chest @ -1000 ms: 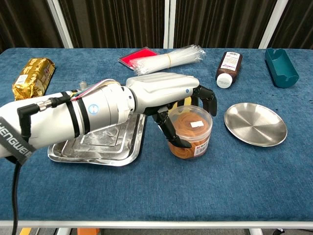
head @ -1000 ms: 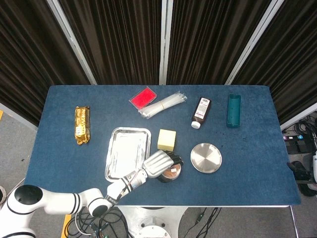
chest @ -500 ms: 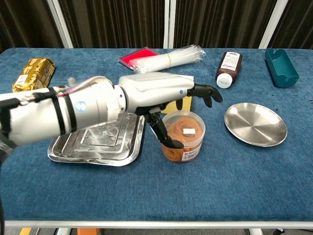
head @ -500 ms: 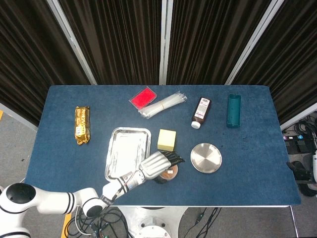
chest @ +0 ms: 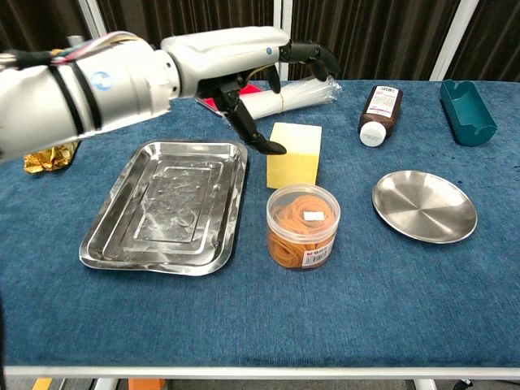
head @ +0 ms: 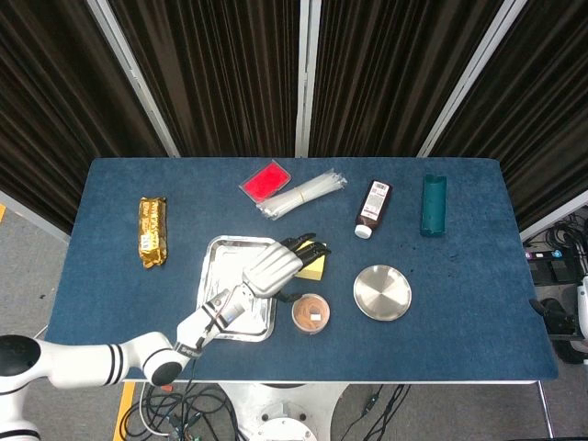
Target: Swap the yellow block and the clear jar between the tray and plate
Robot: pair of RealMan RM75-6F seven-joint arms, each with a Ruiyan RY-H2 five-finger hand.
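Observation:
The clear jar of orange rubber bands stands on the blue cloth between the metal tray and the round metal plate. Just behind it stands the yellow block, also on the cloth. My left hand hovers open above the table, over the block's left side and the tray's far right corner, holding nothing. From the head view the left hand covers part of the yellow block, with the jar, tray and plate around it. My right hand is at the far right edge of the head view, beside the table.
A gold packet lies at the far left. Along the back lie a red flat item, a bundle of clear straws, a brown bottle on its side and a teal holder.
My left hand has let go of the jar, opened, and risen back toward the yellow block. The jar now stands alone on the cloth.

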